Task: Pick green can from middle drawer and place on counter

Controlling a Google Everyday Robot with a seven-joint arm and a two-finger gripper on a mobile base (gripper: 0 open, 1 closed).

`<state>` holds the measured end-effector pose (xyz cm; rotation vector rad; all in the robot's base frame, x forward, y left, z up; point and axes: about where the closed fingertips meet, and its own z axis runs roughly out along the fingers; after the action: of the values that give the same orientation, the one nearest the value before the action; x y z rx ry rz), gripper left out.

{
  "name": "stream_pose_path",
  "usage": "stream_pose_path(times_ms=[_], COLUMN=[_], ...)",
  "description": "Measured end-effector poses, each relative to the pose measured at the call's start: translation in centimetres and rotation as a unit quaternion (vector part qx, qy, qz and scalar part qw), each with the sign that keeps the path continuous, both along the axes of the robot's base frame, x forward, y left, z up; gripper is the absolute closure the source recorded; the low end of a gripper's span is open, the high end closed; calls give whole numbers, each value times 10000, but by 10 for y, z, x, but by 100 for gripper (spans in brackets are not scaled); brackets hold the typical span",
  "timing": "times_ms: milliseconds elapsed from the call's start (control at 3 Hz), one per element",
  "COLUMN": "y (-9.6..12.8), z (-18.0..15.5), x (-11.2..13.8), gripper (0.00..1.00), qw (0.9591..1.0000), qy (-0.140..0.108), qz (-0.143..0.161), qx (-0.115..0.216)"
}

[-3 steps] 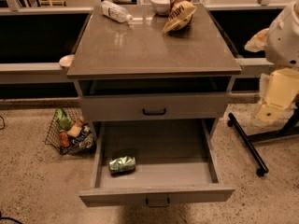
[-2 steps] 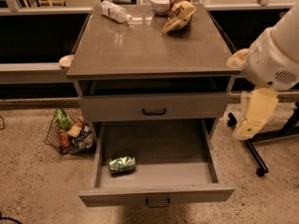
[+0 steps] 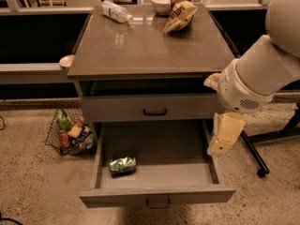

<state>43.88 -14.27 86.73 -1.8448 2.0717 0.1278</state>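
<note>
The green can (image 3: pixel 123 165) lies on its side in the front left corner of the open middle drawer (image 3: pixel 157 196), which is pulled far out under the shut upper drawer front (image 3: pixel 150 108). The glossy grey-brown counter (image 3: pixel 140 46) forms the cabinet's top. My gripper (image 3: pixel 225 135) hangs from the white arm (image 3: pixel 262 74) at the cabinet's right side, above the drawer's right wall. It is well right of the can, higher than it, and holds nothing.
On the counter's far edge lie a clear plastic bottle (image 3: pixel 116 11), a white bowl (image 3: pixel 161 3) and a yellow-brown snack bag (image 3: pixel 180 14). A wire basket of packets (image 3: pixel 70 132) stands on the floor left of the drawer. A dark stand leg (image 3: pixel 255 156) crosses the floor at right.
My arm has swung left and forward, bringing the gripper from beside the cabinet to over the open drawer's right edge. The can and the drawer have not moved.
</note>
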Motion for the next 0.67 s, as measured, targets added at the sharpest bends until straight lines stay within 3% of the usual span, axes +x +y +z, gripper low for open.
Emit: stream_pose_path(times_ms=[333,667], y=[-2,6], z=[-5,-52], x=[4,12], gripper=[0,0], qw=[9999,9991], qy=[18,185], qz=[-100,-172], qx=[96,334])
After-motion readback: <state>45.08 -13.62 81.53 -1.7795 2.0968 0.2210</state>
